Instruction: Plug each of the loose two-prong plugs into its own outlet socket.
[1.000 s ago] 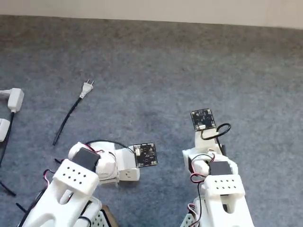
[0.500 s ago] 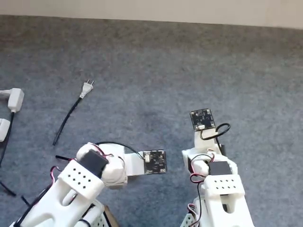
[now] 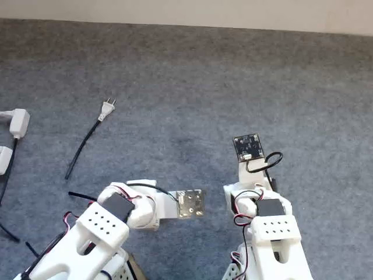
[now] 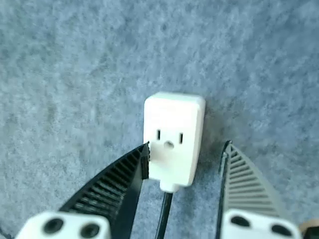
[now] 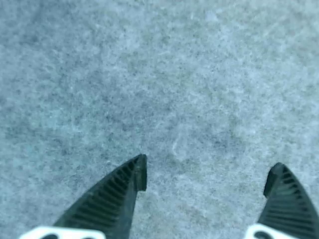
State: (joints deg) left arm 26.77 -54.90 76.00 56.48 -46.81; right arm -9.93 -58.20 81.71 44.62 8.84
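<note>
Right under the left gripper (image 4: 186,148), hanging released, the outlet socket (image 4: 174,119) is lying lengthwise between its tips, cord (image 4: 163,219) trailing wristward; the right gripper (image 5: 207,174) is gaping over carpet (image 5: 149,74).

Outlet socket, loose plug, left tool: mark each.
outlet socket (image 4: 174,130), left wrist view, slotted front face.
loose plug (image 3: 105,109), high view, white body.
left tool (image 4: 186,148), left wrist view, midway between fingertips.

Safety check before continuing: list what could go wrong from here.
1. The open left gripper straddles the outlet socket off-centre; closing may twist it on the carpet.
2. The two-prong plug lies far off, its cord loose; the cord could drag or snag when carried.
</note>
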